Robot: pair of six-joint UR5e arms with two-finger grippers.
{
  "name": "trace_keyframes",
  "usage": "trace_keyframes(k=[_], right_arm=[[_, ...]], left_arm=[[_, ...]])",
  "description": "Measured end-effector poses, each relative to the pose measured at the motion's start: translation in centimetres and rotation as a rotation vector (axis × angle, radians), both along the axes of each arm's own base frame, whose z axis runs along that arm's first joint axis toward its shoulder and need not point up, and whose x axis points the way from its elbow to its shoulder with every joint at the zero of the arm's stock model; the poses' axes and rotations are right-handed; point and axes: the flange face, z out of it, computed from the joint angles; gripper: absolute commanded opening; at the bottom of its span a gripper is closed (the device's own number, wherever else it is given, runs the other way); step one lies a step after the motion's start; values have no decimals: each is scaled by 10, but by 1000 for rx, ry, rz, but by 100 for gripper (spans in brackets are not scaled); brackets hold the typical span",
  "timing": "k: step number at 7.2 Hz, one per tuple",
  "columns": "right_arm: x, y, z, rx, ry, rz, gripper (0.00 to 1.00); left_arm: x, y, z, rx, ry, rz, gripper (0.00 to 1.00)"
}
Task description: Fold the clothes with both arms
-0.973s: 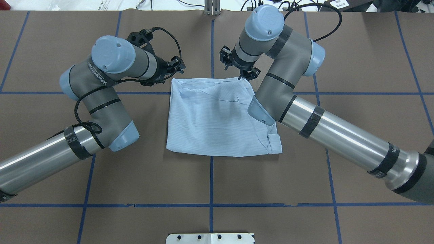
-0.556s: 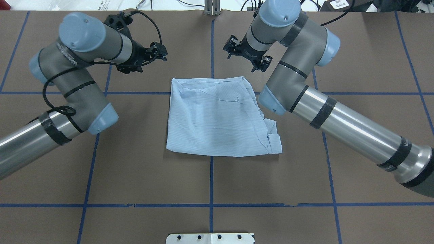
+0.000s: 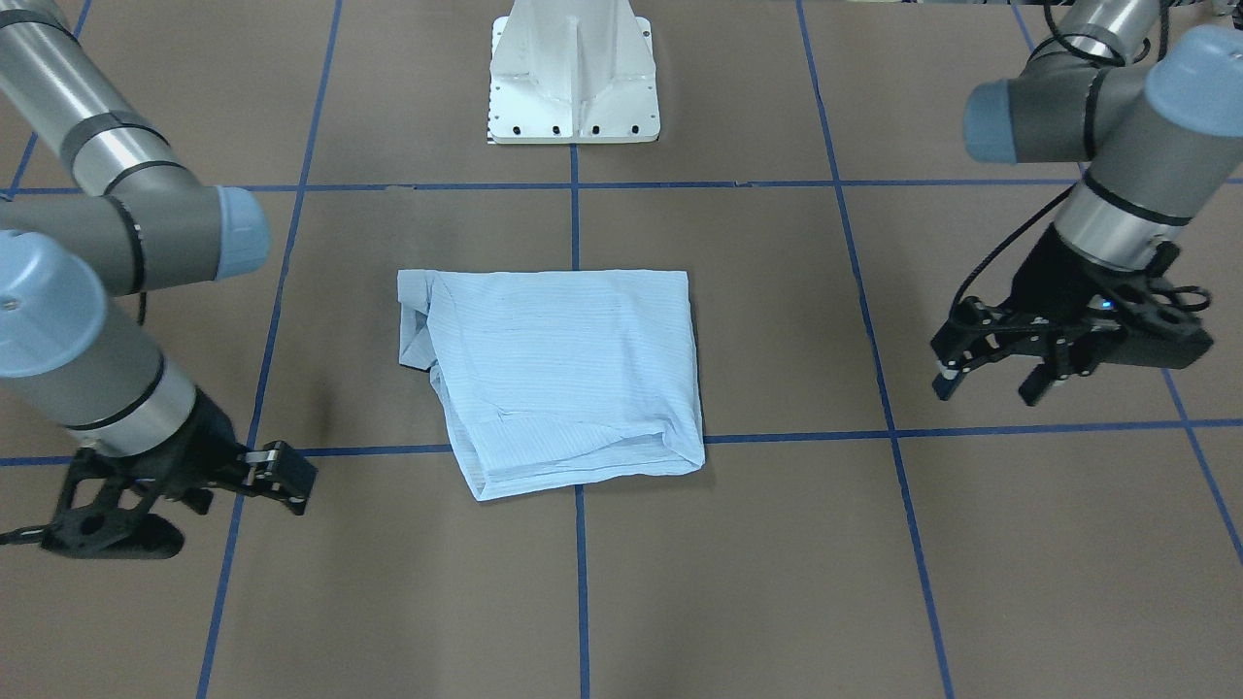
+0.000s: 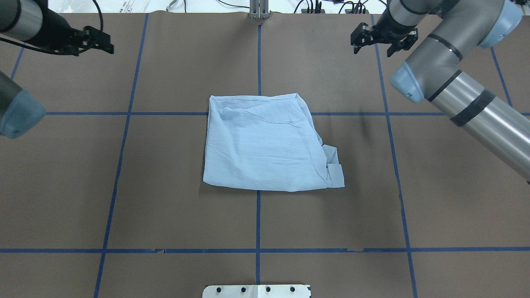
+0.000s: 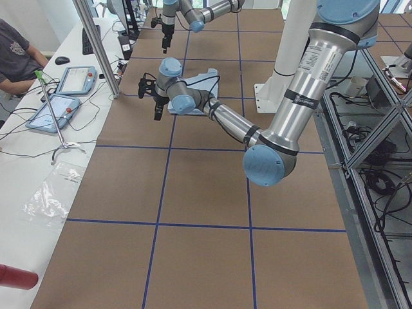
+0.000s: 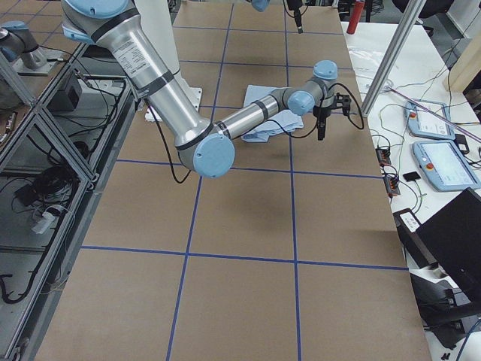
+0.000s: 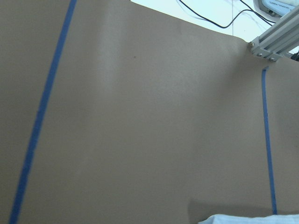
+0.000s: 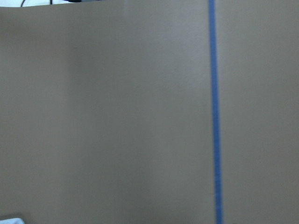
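Folded shirt [image 4: 265, 145] lies mid-tabletop [image 4: 165, 215], left arm [image 4: 20, 18] at 10 o'clock, right arm [image 4: 455, 78] at 2.
Both sets of jaws gape empty; the loose flap at the shirt's 4 o'clock could spring open if snagged.

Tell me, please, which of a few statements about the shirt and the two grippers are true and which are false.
1. The shirt lies folded on the table. True.
2. The left gripper is shut on the shirt. False: it is open and apart from the shirt.
3. The right gripper is open and holds nothing. True.
4. The shirt sits inside one taped square. False: it lies across the blue tape lines.
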Motion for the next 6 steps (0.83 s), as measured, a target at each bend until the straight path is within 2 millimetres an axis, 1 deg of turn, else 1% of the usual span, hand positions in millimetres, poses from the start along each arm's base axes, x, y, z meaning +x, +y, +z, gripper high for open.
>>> trace_keyframes(k=[1,2,3,4,5,6], right_arm=[[54,-8,33,42,57,-59,100],[105,-8,71,78,93,-116,100],[156,1,115,94,104,-164,100],[205,15,159,101,100,-201,100],[245,33,194,101,84,-218,100],[274,51,222,89,62,-214,100]], left_arm=[[-58,-3,31,67,-130,56,100],[-115,-6,62,105,-224,90,100],[-161,-10,90,113,-287,107,100],[-196,-11,120,109,-333,130,100],[-224,-4,156,95,-345,158,100],[-242,14,197,76,-314,179,100]])
